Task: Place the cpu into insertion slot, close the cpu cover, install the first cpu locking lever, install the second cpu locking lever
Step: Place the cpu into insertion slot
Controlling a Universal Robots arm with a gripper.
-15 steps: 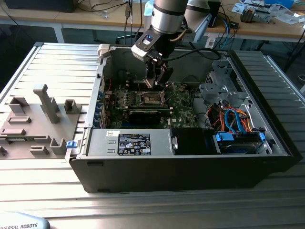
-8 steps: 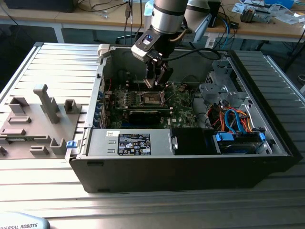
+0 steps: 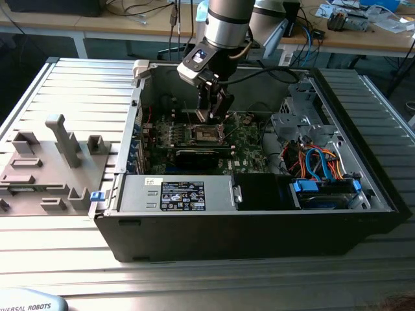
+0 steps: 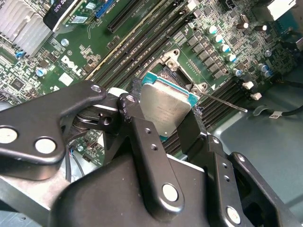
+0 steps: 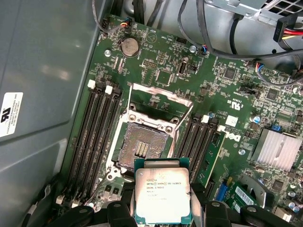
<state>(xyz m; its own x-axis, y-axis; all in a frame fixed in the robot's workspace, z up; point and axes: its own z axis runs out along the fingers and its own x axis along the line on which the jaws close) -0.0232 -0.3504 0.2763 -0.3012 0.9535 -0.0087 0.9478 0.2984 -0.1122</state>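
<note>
Progress stands at the very first step, so count nothing as finished yet.

In the exterior view, your claw hangs inside the open computer case, just above the insertion slot on the green motherboard. The case rests on the ribbed worktop.

In the second wrist view, the claw is clenched on the cpu, with a black finger pressed to each of two opposite edges. The chip hangs clear of the board, silver top showing. The insertion slot lies just beyond it. A thin locking lever juts out beside the slot and looks unlatched.

In the first wrist view, the cpu sits in the grip close to the insertion slot but is not seated, and the slot's dark contact field lies bare. The cpu cover stands swung up on the side of the slot away from the chip.

So you have the chip in hand near the slot, and that is all. Seating it, closing the cover and fastening both levers are not yet done.
</note>
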